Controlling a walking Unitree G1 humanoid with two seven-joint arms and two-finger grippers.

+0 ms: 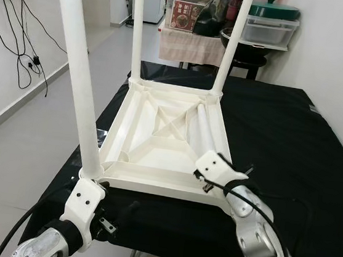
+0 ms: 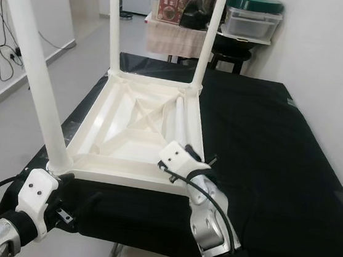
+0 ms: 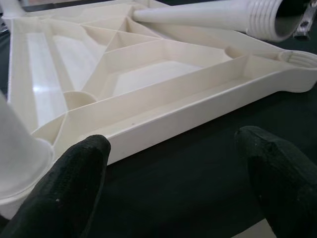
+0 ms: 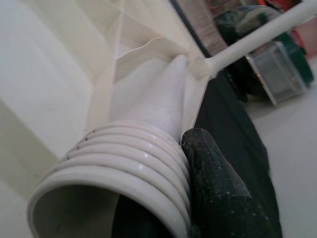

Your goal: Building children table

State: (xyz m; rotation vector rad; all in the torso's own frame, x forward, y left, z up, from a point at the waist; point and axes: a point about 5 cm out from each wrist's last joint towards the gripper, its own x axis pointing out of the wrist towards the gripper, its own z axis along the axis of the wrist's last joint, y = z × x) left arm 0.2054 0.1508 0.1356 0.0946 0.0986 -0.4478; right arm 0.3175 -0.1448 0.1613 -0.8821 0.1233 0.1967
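Upturned white tabletop (image 1: 159,127), loose leg (image 4: 148,144) in right end effector (image 4: 163,218), box label (image 1: 185,15) perhaps illegible

Even, bright indoor light, soft shadows. Mild glare on white tabletop underside (image 1: 158,133) toward 9 o'clock in left wrist view. Head views sharp. Right wrist view blurred: threaded leg end (image 4: 119,173) close, soft; background at 1 o'clock defocused
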